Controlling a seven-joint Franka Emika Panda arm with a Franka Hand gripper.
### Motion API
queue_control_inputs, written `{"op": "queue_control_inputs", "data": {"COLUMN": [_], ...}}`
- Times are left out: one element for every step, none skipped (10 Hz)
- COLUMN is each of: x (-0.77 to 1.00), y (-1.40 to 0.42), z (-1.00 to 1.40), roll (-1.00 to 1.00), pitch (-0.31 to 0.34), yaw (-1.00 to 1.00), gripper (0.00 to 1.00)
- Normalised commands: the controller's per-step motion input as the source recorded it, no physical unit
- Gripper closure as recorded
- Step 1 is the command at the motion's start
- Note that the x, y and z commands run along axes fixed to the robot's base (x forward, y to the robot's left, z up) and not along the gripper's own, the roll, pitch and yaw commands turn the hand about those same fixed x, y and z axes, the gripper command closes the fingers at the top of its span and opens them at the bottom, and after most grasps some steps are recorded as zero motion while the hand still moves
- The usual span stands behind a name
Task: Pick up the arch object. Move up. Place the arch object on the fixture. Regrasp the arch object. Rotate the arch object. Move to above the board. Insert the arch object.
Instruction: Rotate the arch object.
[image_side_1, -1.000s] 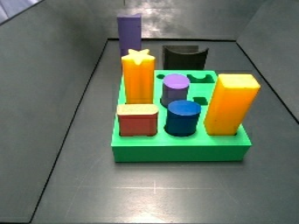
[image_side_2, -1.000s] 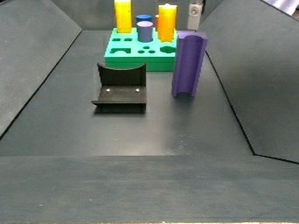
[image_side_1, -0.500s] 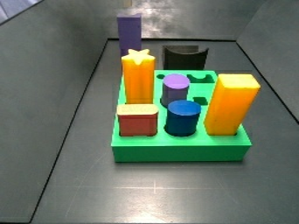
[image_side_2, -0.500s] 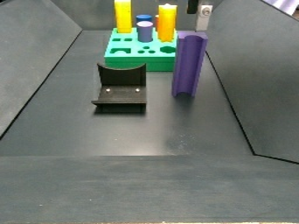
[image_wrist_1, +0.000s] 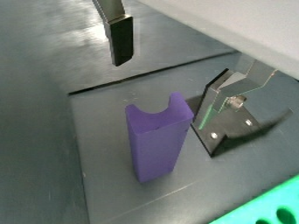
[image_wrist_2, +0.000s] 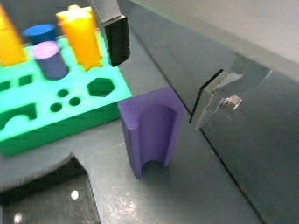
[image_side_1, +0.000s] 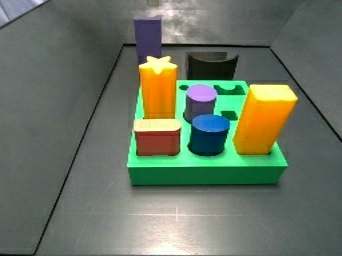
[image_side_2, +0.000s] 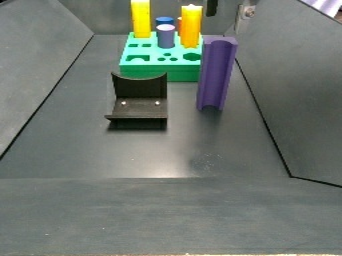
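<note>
Gripper (image_wrist_2: 163, 66) spread wide and empty, poised above the arch object (image_wrist_2: 149, 131); one dark-padded finger (image_wrist_1: 119, 39) off to one side of the block, the other silver finger (image_wrist_1: 219, 105) to the opposite side, neither touching it; block standing upright on the dark floor, long axis vertical, notched end face turned up toward the wrist; lies straight below, between the finger lines. Stands just beside the fixture (image_side_2: 136, 98) and near the board (image_side_2: 163, 62) in a side view, apart from both. Judged: first step not yet done; coming move calls for a straight descent along that vertical axis, then closing across the block's sides.
</note>
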Motion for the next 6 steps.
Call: {"op": "queue_control_inputs", "data": {"x": [0.02, 0.02, 0.02, 0.02, 0.02, 0.02], "y": [0.00, 0.00, 0.00, 0.00, 0.00, 0.00], "z": [-0.01, -0.01, -0.01, -0.01, -0.01, -0.01], "roll": [0.00, 0.01, 0.01, 0.01, 0.01, 0.01], "pitch": [0.018, 0.020, 0.021, 0.023, 0.024, 0.026], "yaw": [1.00, 1.00, 1.00, 1.00, 1.00, 1.00], "gripper": [0.00, 0.00, 0.00, 0.00, 0.00, 0.00]}}
